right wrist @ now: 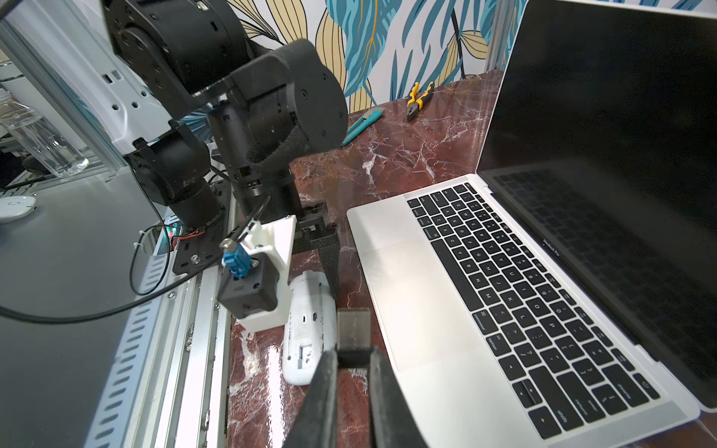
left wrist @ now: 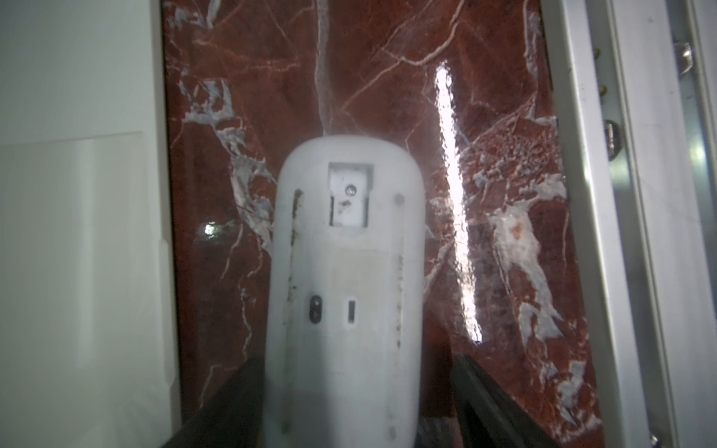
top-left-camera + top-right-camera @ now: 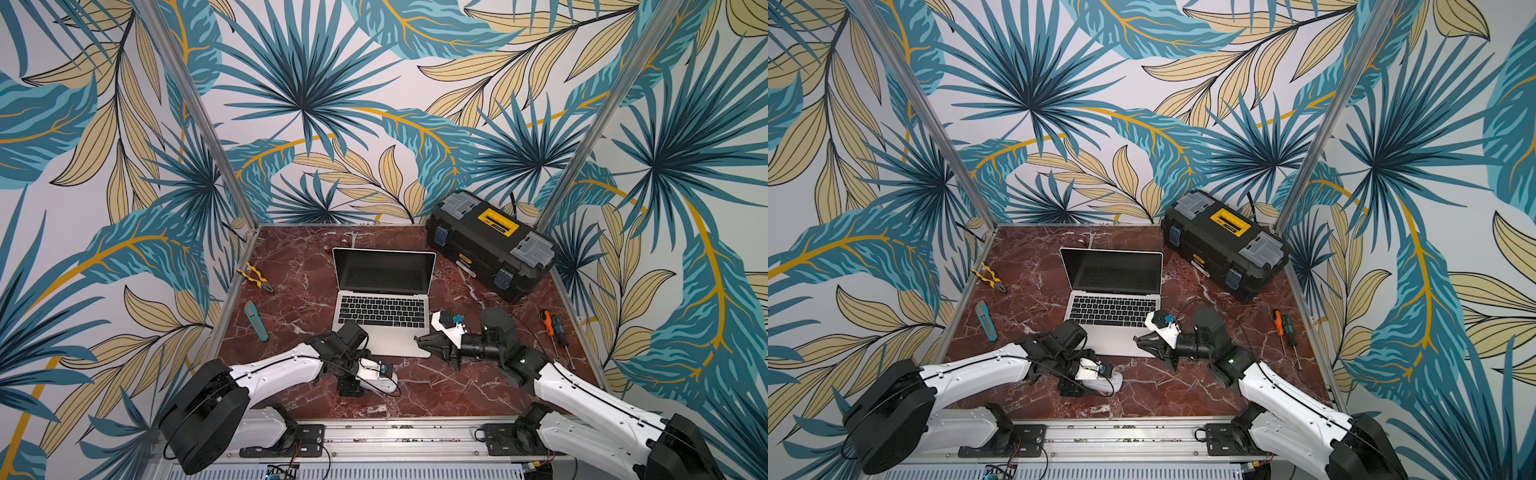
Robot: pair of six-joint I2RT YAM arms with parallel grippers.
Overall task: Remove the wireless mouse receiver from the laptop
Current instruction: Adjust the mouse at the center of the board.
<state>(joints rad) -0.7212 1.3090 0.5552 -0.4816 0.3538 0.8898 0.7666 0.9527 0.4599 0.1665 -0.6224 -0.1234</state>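
The open silver laptop (image 3: 384,338) (image 1: 423,306) sits mid-table with its screen dark. My right gripper (image 3: 419,341) (image 1: 351,355) hovers at the laptop's front right corner. It is shut on the wireless mouse receiver (image 1: 353,329), a small metal plug with a black cap, which is clear of the laptop. A white mouse (image 2: 345,271) (image 1: 306,333) lies belly-up on the marble in front of the laptop. My left gripper (image 2: 349,384) straddles its rear end. One finger (image 2: 236,399) is against the mouse's side and the other finger (image 2: 477,388) stands a small gap off.
A black toolbox (image 3: 492,245) with a yellow handle stands at the back right. Yellow pliers (image 3: 255,278) and a teal utility knife (image 3: 255,322) lie on the left, two screwdrivers (image 3: 555,328) on the right. An aluminium rail (image 3: 395,434) bounds the front edge.
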